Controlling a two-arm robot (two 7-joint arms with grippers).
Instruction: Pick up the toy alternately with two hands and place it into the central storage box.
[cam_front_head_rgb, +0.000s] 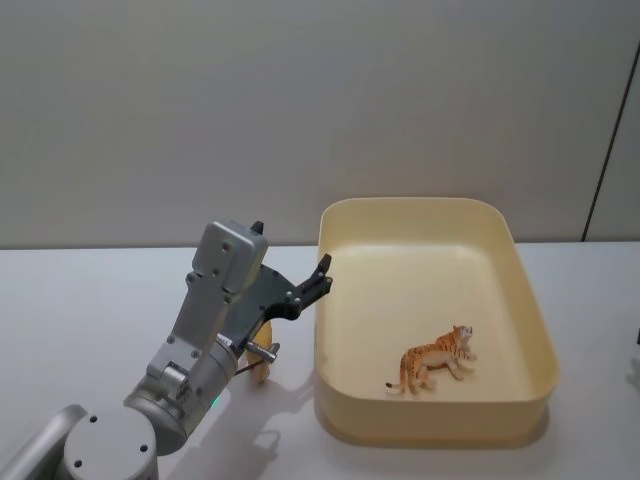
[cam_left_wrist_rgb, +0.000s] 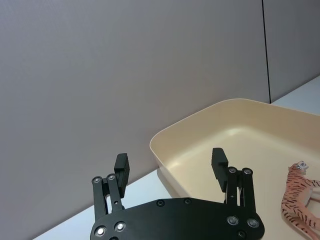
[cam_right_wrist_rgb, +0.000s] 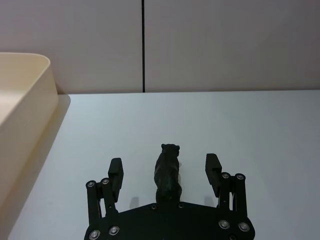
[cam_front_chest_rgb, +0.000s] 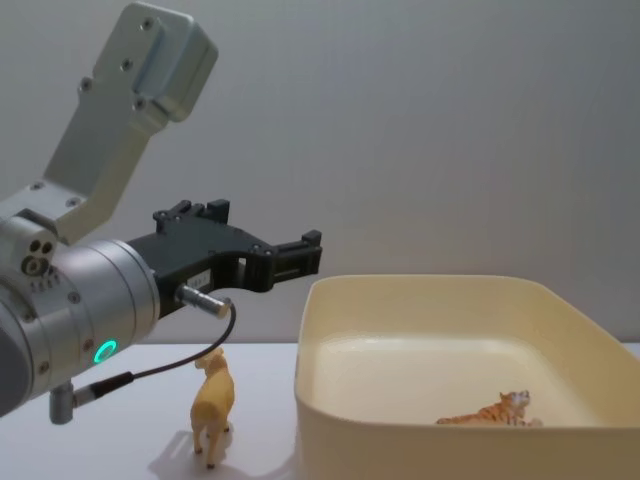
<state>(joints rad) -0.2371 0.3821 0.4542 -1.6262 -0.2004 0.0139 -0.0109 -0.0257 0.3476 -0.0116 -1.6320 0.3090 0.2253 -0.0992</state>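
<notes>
While the black flat left gripper (cam_left_wrist_rgb: 170, 162) hangs over the white counter (cam_front_head_rgb: 100, 300), jaws apart and empty, a tan animal figurine (cam_front_chest_rgb: 212, 405) stands beneath it, just beside the cream rectangular plastic tub (cam_front_head_rgb: 400, 204). Inside the tub lies an orange striped tiger toy (cam_front_head_rgb: 437, 357). Further right, black flat right gripper (cam_right_wrist_rgb: 164, 163): jaws apart, straddling a black animal figurine (cam_right_wrist_rgb: 167, 175).

Cream storage box (cam_front_head_rgb: 430, 425), orange tiger toy (cam_front_head_rgb: 435, 360) lying inside; tan toy (cam_front_chest_rgb: 212, 405) upright beside its left wall.
</notes>
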